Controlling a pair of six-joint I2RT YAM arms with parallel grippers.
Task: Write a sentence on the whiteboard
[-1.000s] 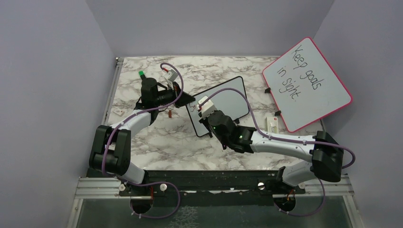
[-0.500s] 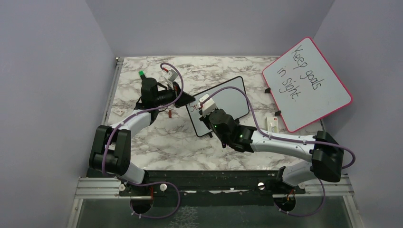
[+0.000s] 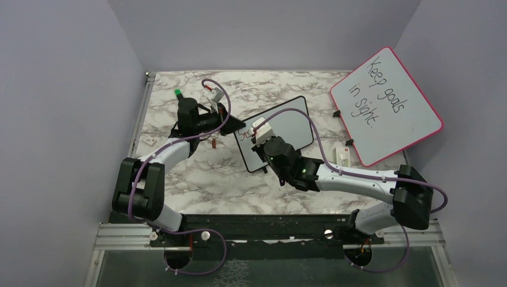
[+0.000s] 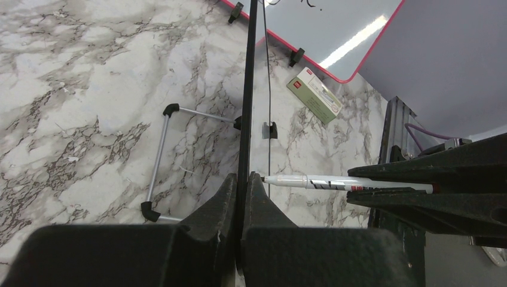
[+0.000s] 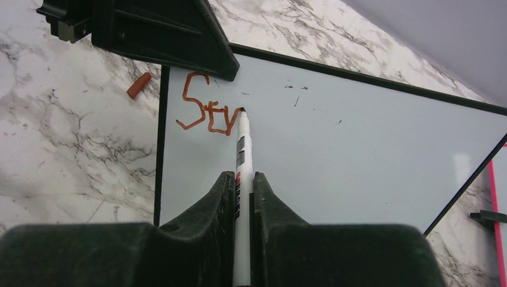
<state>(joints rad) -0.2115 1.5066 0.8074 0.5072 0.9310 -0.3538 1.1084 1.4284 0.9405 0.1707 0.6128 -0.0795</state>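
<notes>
Marker tip on the whiteboard (image 3: 284, 127), three reddish-brown letters written.

The whiteboard sits near the middle of the counter (image 3: 197, 173). The left pincer (image 4: 242, 178) is pressed together on the thin black frame at the board's 9 o'clock edge. The right pincer (image 5: 241, 175) is closed tight around a white marker (image 5: 241, 137). The marker's tip touches the board just at 3 o'clock of the last letter. The sentence (image 5: 206, 111) reads only "Str" and lies in the board's 10 o'clock corner. A small reddish cap (image 5: 139, 85) lies on the counter just off that edge. A pink-framed board (image 3: 385, 104) with black handwriting stands at 2 o'clock, well apart, with a small flat box (image 3: 343, 156) near its lower edge.
</notes>
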